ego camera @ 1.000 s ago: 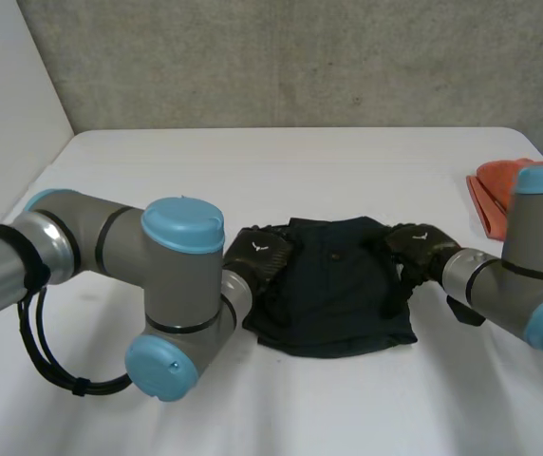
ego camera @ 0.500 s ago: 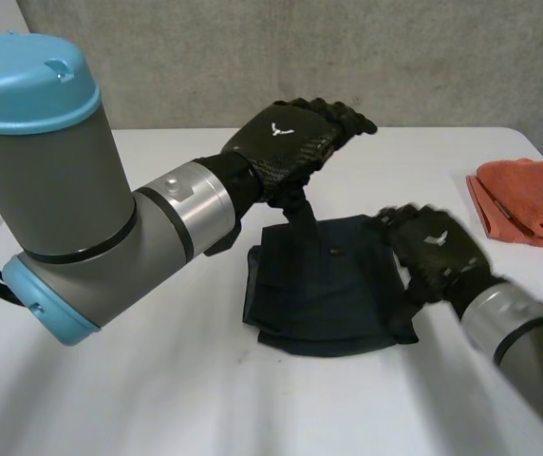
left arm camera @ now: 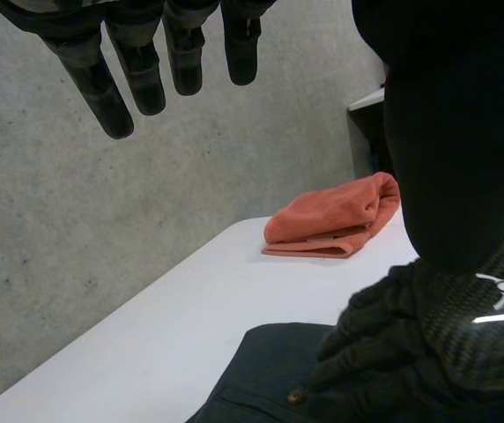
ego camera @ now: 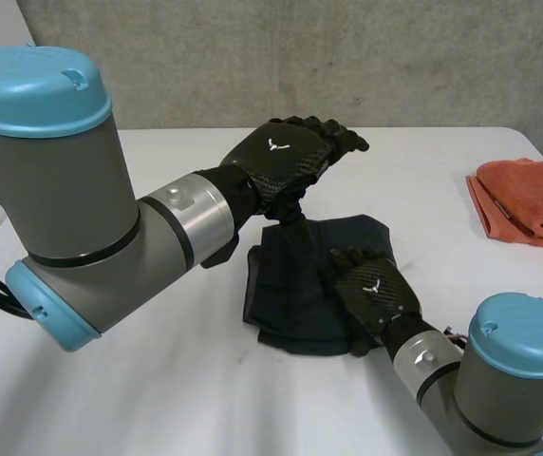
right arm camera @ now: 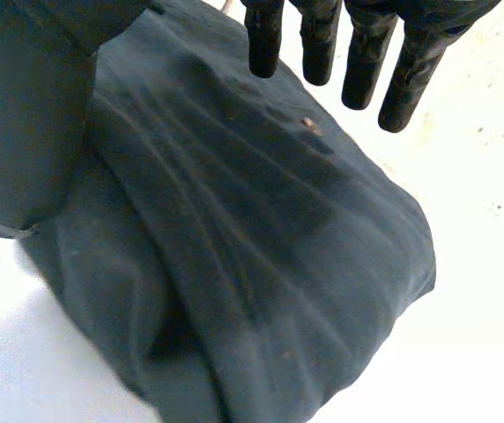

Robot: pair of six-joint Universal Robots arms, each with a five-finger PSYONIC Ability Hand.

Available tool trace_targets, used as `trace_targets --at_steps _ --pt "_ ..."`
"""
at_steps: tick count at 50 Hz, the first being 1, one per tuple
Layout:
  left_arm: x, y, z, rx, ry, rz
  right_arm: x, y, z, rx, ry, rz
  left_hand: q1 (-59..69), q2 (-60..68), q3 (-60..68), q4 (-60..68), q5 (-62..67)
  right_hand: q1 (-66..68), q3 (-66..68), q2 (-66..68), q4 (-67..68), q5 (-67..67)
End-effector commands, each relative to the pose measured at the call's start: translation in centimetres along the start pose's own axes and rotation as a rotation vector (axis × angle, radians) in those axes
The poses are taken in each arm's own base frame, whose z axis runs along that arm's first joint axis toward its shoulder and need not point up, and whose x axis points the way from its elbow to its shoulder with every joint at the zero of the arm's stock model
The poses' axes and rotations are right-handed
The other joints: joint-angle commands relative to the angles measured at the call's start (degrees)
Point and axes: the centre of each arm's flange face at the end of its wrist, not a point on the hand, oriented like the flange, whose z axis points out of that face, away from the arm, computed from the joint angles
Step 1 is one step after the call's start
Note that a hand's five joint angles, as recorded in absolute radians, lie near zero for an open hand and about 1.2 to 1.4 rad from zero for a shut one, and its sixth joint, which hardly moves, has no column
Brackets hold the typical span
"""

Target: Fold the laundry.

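Garment (ego camera: 290, 285), dark, folded to a rough square, lies at the middle of the white worktop (ego camera: 205, 399).

Head view: the left hand (ego camera: 290, 157) hangs above the garment's far edge with its fingers straight and nothing held. The right hand (ego camera: 376, 294) lies flat on the garment's near right part, fingers extended. A folded orange towel (ego camera: 528, 195) sits at the worktop's right edge, well apart from the garment.

Left wrist view: the left hand's fingers (left arm camera: 98, 88) are straight, the thumb is apart, and the grasp is empty. The right hand rests on the garment.

Right wrist view: the right hand's fingers (right arm camera: 322, 44) are straight over the garment and nothing is gripped. A small button (right arm camera: 307, 122) lies near their tips.
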Motion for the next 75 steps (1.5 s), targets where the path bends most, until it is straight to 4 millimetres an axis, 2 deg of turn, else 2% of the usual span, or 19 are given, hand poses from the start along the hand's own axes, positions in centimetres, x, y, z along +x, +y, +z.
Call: trace_targets --at_steps 1,5,6,16,17,19,23,28,32,35,36,40,48,57,66,69,72,75 --pt "0.0 -0.1 -0.1 0.002 0.002 -0.001 0.0 0.6 1.0 -0.007 0.003 -0.001 -0.8 -1.7 -2.0 -1.7 -2.7 3.9 1.4 -0.2 -1.0 -1.6" --pt "0.1 0.0 -0.1 0.0 0.002 -0.002 -0.1 1.0 1.4 -0.015 0.001 -0.002 -0.8 -1.7 -2.0 -1.7 -2.7 9.9 7.5 5.8 5.0 4.5" --pt "0.0 0.0 -0.1 0.0 0.001 -0.002 -0.1 1.1 1.6 -0.015 0.002 -0.002 -0.8 -1.7 -2.0 -1.7 -2.7 15.8 13.3 11.7 10.9 10.3" --pt "-0.3 0.4 -0.3 -0.012 -0.006 -0.007 1.1 -0.3 2.4 0.035 0.036 -0.002 -0.8 -1.7 -2.0 -1.7 -2.7 44.2 41.8 40.1 39.3 38.8" --pt "-0.3 0.4 -0.3 -0.012 -0.007 -0.009 1.3 -0.6 2.6 0.045 0.039 -0.003 -0.8 -1.7 -2.0 -1.7 -2.7 52.9 50.4 48.8 48.0 47.5" --pt "-0.4 0.3 -0.3 -0.011 -0.009 -0.009 1.3 -0.8 2.8 0.052 0.037 -0.001 -0.8 -1.7 -2.0 -1.7 -2.7 60.7 58.2 56.6 55.8 55.3" --pt "-0.5 0.4 -0.3 -0.012 -0.012 -0.009 1.3 -0.8 3.0 0.058 0.03 -0.006 -0.8 -1.7 -2.0 -1.7 -2.7 70.5 68.0 66.4 65.6 65.0" --pt "-0.5 0.4 -0.3 -0.014 -0.012 -0.024 1.5 -0.5 3.5 0.048 0.032 -0.008 -0.8 -1.7 -2.0 -1.7 -2.7 71.6 69.1 67.5 66.7 66.2" --pt "-0.9 0.6 -0.4 -0.021 -0.022 -0.035 2.7 -0.8 3.9 0.054 0.063 -0.008 -0.8 -1.6 -1.9 -1.6 -2.7 71.6 69.1 67.5 66.7 66.2" --pt "-1.3 0.8 -0.5 -0.026 -0.033 -0.038 4.8 -0.5 4.1 0.035 0.107 0.002 -0.8 -1.6 -1.9 -1.6 -2.7 71.6 69.1 67.5 66.7 66.2" --pt "-1.4 0.8 -0.5 -0.027 -0.035 -0.038 6.2 -0.4 4.1 0.028 0.135 0.001 -0.8 -1.6 -1.9 -1.6 -2.7 71.6 69.1 67.5 66.7 66.2" --pt "-1.5 0.8 -0.5 -0.027 -0.038 -0.039 9.6 0.1 4.1 0.01 0.164 -0.025 -0.8 -1.6 -1.9 -1.6 -2.7 71.6 69.1 67.5 66.7 66.2" --pt "-1.7 0.8 -0.4 -0.02 -0.042 -0.036 13.8 1.9 5.2 -0.005 0.158 -0.164 -0.8 -1.6 -1.9 -1.6 -2.7 71.6 69.1 67.5 66.7 66.2" --pt "-1.8 1.3 -0.3 -0.032 -0.045 -0.039 19.3 3.6 7.0 -0.024 0.252 -0.183 -0.4 -1.3 -1.6 -1.3 -2.3 71.6 69.1 67.5 66.7 66.2" --pt "-1.9 1.5 -0.2 -0.038 -0.054 -0.042 23.0 5.1 10.6 0.01 0.303 -0.209 -0.3 -1.1 -1.4 -1.1 -2.1 71.6 69.1 67.5 66.7 66.2" --pt "-2.0 1.7 -0.2 -0.045 -0.07 -0.043 23.7 5.0 11.3 0.022 0.296 -0.21 -0.3 -1.1 -1.4 -1.1 -2.1 71.6 69.1 67.5 66.7 66.2" --pt "-2.1 1.7 -0.2 -0.046 -0.081 -0.041 25.1 3.6 12.1 0.071 0.308 -0.224 -0.3 -1.1 -1.4 -1.1 -2.1 71.6 69.1 67.5 66.7 66.2" --pt "-2.2 1.8 -0.1 -0.042 -0.084 -0.04 27.4 0.9 12.5 0.155 0.364 -0.228 -0.1 -1.0 -1.2 -1.0 -2.0 71.6 69.1 67.5 66.7 66.2"
